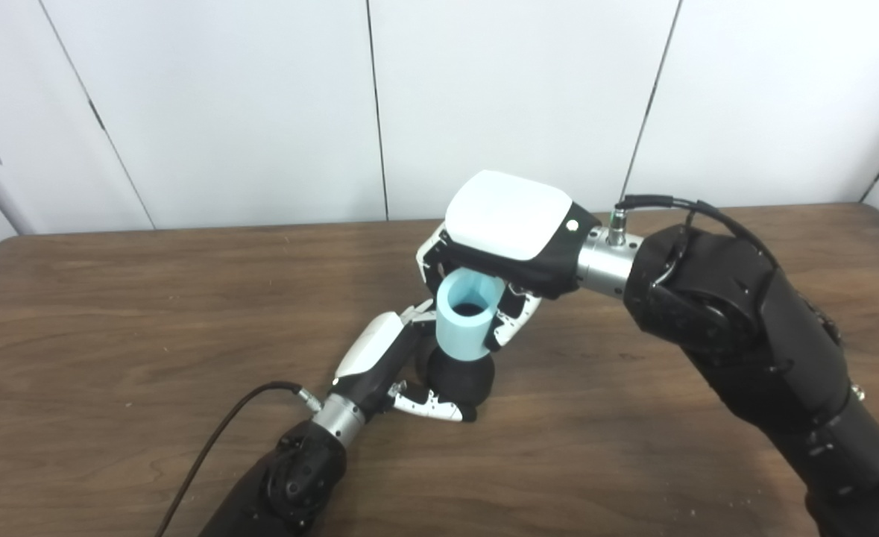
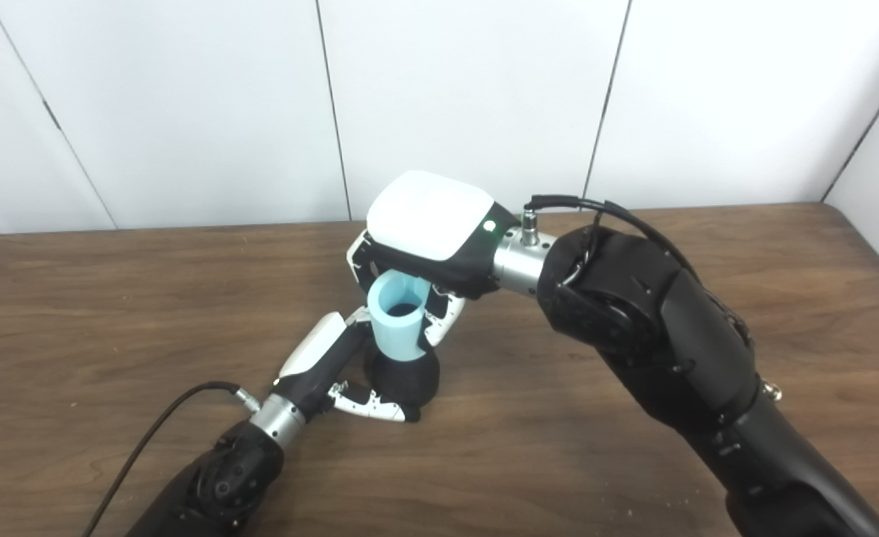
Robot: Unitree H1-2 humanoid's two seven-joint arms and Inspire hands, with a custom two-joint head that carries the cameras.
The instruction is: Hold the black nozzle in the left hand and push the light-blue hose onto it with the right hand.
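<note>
one black nozzle (image 1: 460,379) gripped by left robot hand (image 1: 379,358), one light-blue hose (image 1: 467,317) gripped by right robot hand (image 1: 502,242)

Light-blue hose (image 1: 467,321), black nozzle (image 1: 463,377)

No text, label, brand, number or sign can be read anywhere in either view.

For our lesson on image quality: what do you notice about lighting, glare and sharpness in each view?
Left eye view: even, soft light; faint shadow under the black nozzle; right hand shell nearly washed out. Right eye view: the same brightness on that shell; light-blue hose edges slightly soft; table grain still readable.
</note>
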